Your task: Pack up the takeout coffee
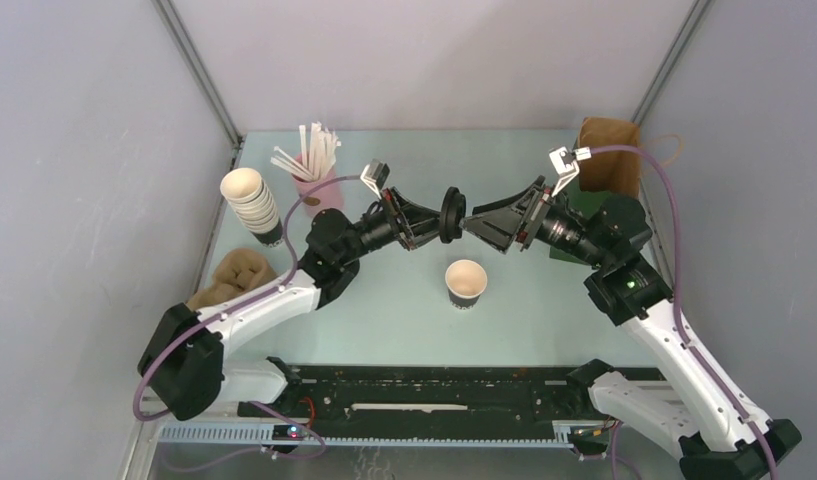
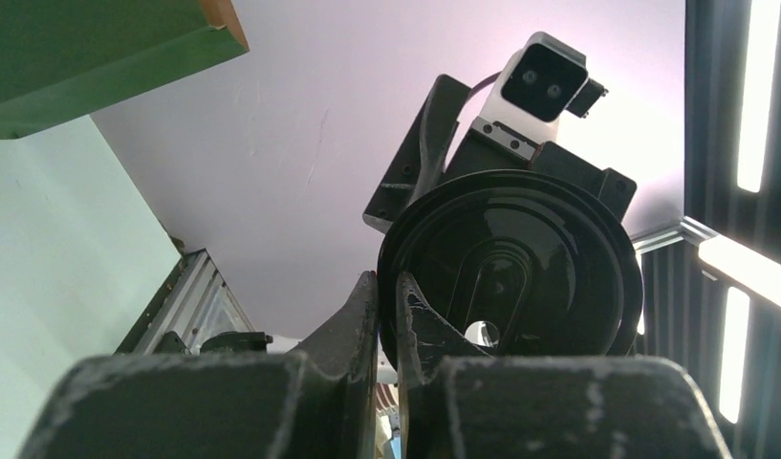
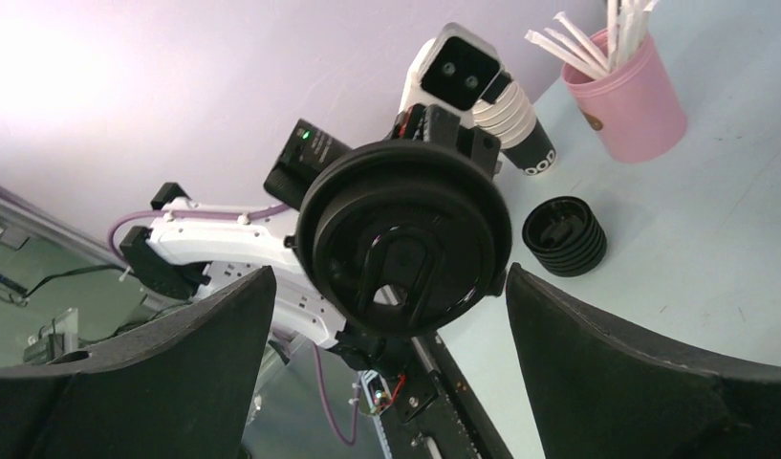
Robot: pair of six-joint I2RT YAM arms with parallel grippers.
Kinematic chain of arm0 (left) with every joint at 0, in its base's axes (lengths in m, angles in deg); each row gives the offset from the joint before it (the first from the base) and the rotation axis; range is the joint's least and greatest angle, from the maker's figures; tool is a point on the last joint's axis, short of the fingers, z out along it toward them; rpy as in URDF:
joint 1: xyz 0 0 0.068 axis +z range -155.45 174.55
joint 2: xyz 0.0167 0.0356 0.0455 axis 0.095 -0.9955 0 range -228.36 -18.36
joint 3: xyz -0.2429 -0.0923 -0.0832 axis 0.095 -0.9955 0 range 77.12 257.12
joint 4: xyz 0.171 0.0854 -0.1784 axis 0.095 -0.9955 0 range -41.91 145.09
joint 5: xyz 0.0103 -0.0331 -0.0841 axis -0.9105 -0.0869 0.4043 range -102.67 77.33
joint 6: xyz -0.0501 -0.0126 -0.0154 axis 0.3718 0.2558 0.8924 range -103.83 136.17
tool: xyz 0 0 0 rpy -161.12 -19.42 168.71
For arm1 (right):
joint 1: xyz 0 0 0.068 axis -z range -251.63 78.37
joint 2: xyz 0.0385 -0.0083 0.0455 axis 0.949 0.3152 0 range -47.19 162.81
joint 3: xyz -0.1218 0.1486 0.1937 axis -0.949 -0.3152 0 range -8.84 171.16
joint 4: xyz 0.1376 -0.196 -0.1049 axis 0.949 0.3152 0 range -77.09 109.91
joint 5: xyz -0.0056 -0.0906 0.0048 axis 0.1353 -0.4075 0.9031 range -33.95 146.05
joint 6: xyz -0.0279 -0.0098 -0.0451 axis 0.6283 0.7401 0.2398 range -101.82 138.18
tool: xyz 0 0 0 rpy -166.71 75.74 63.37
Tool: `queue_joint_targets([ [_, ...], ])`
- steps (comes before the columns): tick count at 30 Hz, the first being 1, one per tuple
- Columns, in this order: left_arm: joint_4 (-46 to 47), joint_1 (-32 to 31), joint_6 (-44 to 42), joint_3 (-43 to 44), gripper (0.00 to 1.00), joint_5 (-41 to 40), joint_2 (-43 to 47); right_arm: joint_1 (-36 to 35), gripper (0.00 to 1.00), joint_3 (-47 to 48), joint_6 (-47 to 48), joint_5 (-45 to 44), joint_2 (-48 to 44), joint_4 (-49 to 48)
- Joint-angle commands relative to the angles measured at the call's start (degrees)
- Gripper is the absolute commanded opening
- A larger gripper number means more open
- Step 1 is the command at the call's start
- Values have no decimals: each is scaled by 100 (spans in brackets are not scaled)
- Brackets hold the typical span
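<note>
Above the middle of the pale green worktop (image 1: 544,310), the left tool (image 1: 436,225) is clamped on the rim of a round black plastic lid (image 1: 453,213), holding it on edge in the air with its face turned to the right. The right tool (image 1: 484,222) meets it from the opposite side with its two fingers spread wide apart, one on each side of the lid; its own camera shows clear space between them and the rim. Just nearer than the two tools, a small dark paper cup (image 1: 466,283) with a cream inside stands upright and uncapped on the worktop, apart from both arms. At the far right corner a brown paper bag (image 1: 609,150) stands behind the right arm. On the far left side are a leaning stack of lidless paper cups (image 1: 252,202) and, beside it, a pink plastic tumbler (image 1: 319,180) filled with white wrapped straws. The right wrist camera also shows a squat stack of loose black lids (image 3: 564,236) on the worktop near the tumbler.
</note>
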Motion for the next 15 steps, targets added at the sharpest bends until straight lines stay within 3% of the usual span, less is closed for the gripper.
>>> queue_joint_targets([
  [1, 357, -91, 61, 196, 7, -99, -31, -57, 100, 178, -40, -409, 111, -196],
  [15, 438, -144, 79, 159, 6, -290, -162, -562, 98, 182, 139, -1005, 109, -48],
])
